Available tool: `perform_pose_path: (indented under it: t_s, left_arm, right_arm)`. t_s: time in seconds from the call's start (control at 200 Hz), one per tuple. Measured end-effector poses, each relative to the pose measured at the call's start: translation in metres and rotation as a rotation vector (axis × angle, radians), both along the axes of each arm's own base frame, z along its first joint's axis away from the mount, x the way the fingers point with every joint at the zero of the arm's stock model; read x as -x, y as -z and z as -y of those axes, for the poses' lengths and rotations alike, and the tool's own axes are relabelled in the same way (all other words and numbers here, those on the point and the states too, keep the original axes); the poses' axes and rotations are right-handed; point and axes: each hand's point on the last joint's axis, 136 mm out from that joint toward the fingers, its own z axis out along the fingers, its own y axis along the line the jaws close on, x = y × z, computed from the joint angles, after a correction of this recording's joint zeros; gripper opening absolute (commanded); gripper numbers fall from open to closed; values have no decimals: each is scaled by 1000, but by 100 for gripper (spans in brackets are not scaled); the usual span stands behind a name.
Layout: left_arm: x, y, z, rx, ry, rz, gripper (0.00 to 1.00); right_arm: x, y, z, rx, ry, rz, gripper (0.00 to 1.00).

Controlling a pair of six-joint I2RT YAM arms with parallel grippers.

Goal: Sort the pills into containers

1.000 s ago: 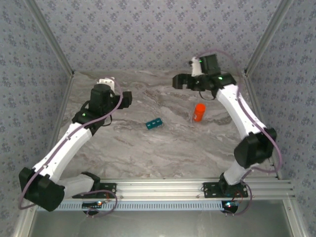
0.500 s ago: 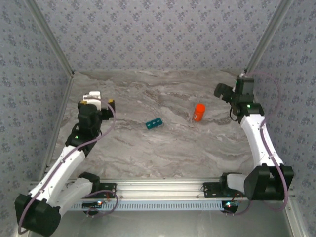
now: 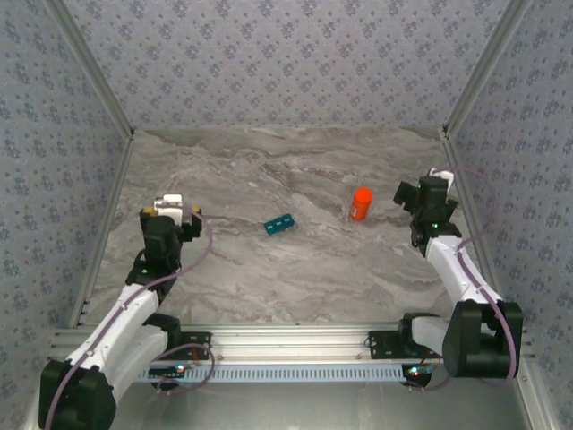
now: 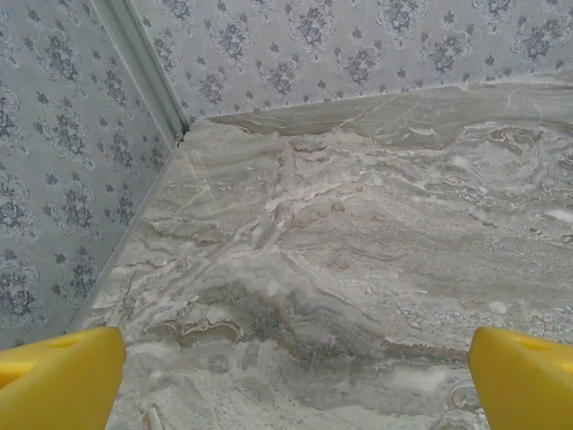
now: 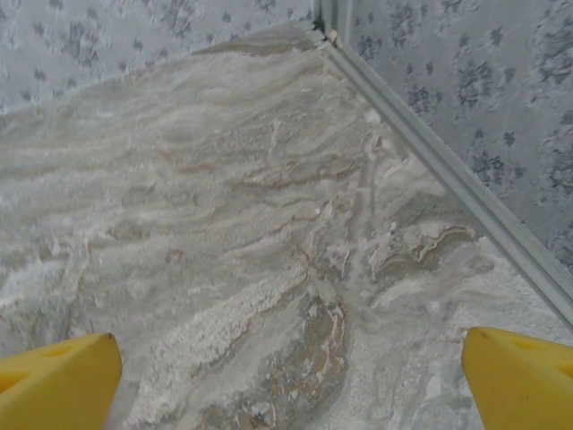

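The containers are a small teal-blue pill box (image 3: 279,224) lying flat near the middle of the marble table (image 3: 295,278). The pills are out of view. My left gripper (image 3: 170,213) hovers well to the left of the box, open, its yellow fingertips (image 4: 58,381) wide apart with bare marble between them. On the right side my right gripper (image 3: 430,185) is also open and empty, facing the far right corner, its yellow fingertips (image 5: 524,381) spread at the frame's bottom corners. In the wrist views the left gripper (image 4: 291,385) and right gripper (image 5: 286,385) hold nothing.
An orange bottle (image 3: 361,204) with an orange cap stands upright right of the pill box, between it and my right gripper. Patterned walls enclose the table on three sides, with metal corner posts (image 3: 479,76). An aluminium rail (image 3: 295,345) runs along the near edge.
Both arms have drawn back toward the near edge. The left gripper moved left and nearer; the right gripper swung from the far middle to the right side. Both stayed open.
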Motion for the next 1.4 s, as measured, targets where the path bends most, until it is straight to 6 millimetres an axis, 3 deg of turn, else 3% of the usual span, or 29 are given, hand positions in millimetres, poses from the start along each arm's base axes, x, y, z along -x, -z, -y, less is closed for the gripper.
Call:
perform_pose_path:
  t_s: [0.165, 0.345, 0.465, 0.765, 0.905, 1.044, 1.229, 1.399]
  left_arm:
    - [-5, 17, -5, 10, 1, -5, 98]
    - [-17, 53, -12, 16, 6, -67, 98]
    - [-28, 65, -13, 24, 16, -77, 98]
    - [-53, 91, 3, 55, 99, -83, 98]
    - [-59, 105, -4, 76, 99, -91, 98]
    - [-66, 114, -9, 96, 89, -113, 98]
    - [-88, 93, -24, 149, 51, -72, 98]
    - [-88, 95, -24, 164, 49, -83, 98]
  right_arm:
    - [15, 43, 2, 49, -25, -38, 100]
    - [1, 49, 11, 88, -23, 6, 99]
    - [-4, 57, 10, 101, -31, 47, 100]
    - [-2, 90, -14, 129, -148, 91, 100]
    - [-9, 99, -31, 144, -235, 93, 100]
    - [-21, 89, -29, 127, -256, 111, 100]
    - [-29, 79, -28, 126, -257, 138, 100]
    - [-29, 81, -30, 125, -263, 133, 100]
